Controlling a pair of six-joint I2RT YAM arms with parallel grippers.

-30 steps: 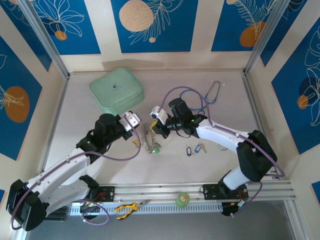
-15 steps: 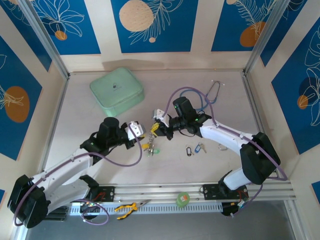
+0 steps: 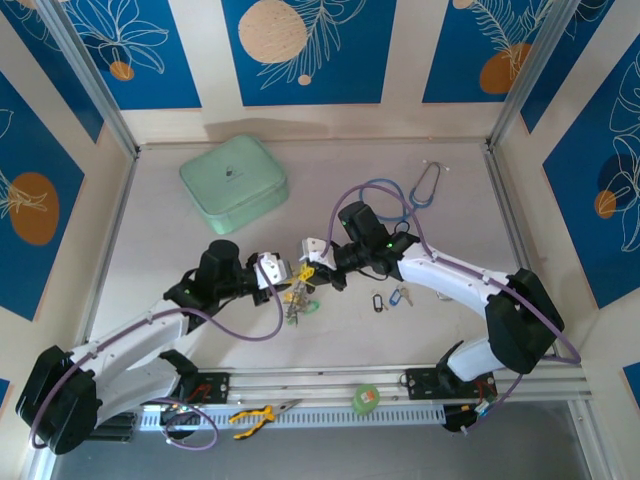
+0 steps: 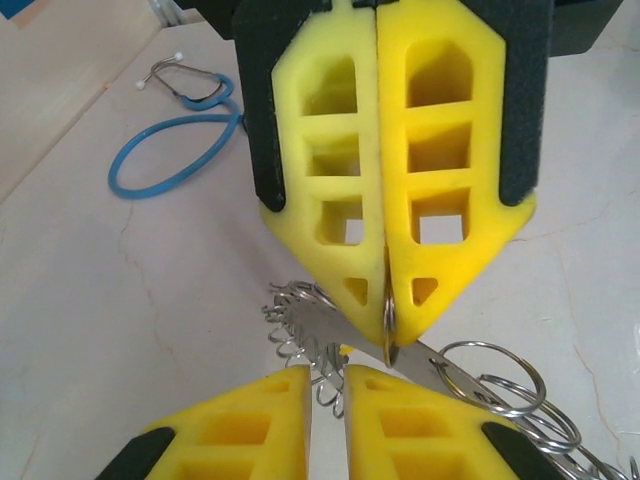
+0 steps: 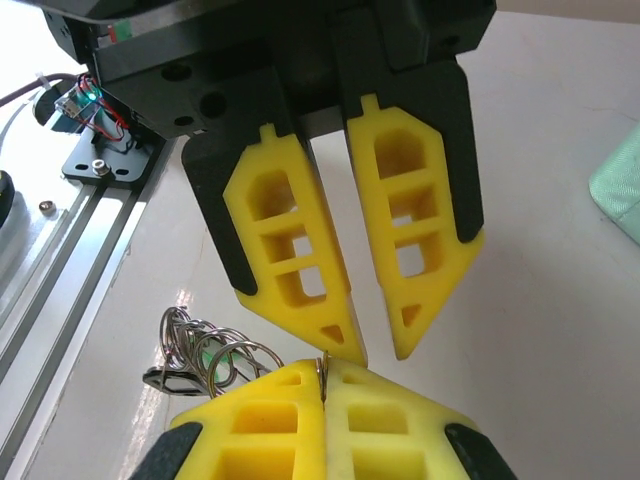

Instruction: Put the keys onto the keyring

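Observation:
The keyring [image 4: 330,325], a flat silvery strip with wire loops along its rim, hangs between both grippers above the table [image 3: 294,296]. My left gripper [image 4: 327,372] has its fingers a narrow gap apart, with the rim's loops just beyond their tips. My right gripper [image 5: 323,368] is shut on a small split ring [image 4: 388,322] right at the keyring. Several rings with a green tag [image 5: 215,362] and a black tag dangle from the keyring's far end. Two keys lie loose on the table, one with a black tag [image 3: 378,301] and one with a blue tag [image 3: 398,296].
A mint-green case [image 3: 234,182] sits at the back left. A blue stethoscope [image 3: 400,200] lies at the back right. One small loose ring [image 3: 445,293] rests beside the right arm. A green tape roll [image 3: 367,398] and yellow pliers [image 3: 260,413] lie on the front rail.
Both grippers have come toward the front edge and closer together, and the keyring has moved along with them. The loose keys have stayed put.

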